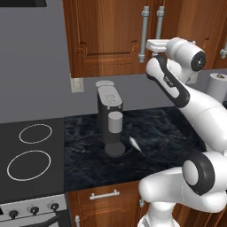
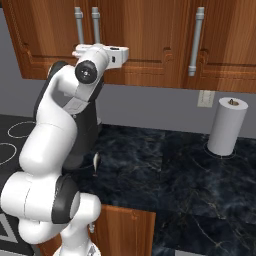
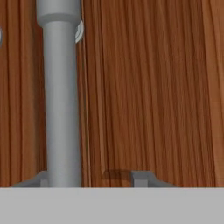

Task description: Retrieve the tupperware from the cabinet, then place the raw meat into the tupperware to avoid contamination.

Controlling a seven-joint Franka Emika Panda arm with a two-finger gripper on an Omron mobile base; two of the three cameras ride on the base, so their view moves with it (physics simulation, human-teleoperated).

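The reddish-brown wall cabinet point(image 1: 106, 35) hangs over the counter with its doors closed, and the tupperware is hidden. My gripper point(image 1: 147, 45) is raised right up against the door, at the lower part of a vertical silver handle point(image 1: 143, 33). In the hand view this handle point(image 3: 61, 96) stands between the two fingertips, close beside the left fingertip point(image 3: 40, 179), with a wide gap to the right one. The gripper point(image 3: 89, 178) is open and holds nothing. The raw meat point(image 1: 135, 144), a pale pointed sliver, lies on the dark counter beside the coffee machine and also appears low behind my arm point(image 2: 96, 161).
A grey coffee machine point(image 1: 110, 119) stands on the dark marble counter point(image 1: 164, 133) below the cabinet. A white paper-towel roll point(image 2: 227, 126) stands at the back right. The stove top point(image 1: 29, 153) lies to the left. A second handle point(image 1: 159, 22) runs beside the first.
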